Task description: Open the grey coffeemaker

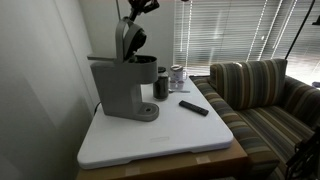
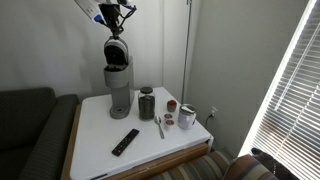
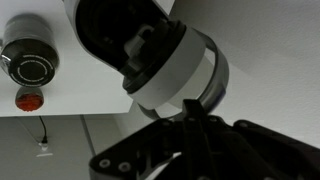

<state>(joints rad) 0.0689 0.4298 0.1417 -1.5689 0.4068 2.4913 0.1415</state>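
The grey coffeemaker stands on the white tabletop, seen in both exterior views. Its hinged top lid is swung up and stands open, showing its dark inside. My gripper is just above the raised lid. In the wrist view the two fingers are pressed together, with the tips at the rim of the open lid. Nothing shows between them.
A glass jar, a spoon, a white cup and a black remote lie beside the machine. A striped sofa stands next to the table, with window blinds behind it. A wall is close behind the machine.
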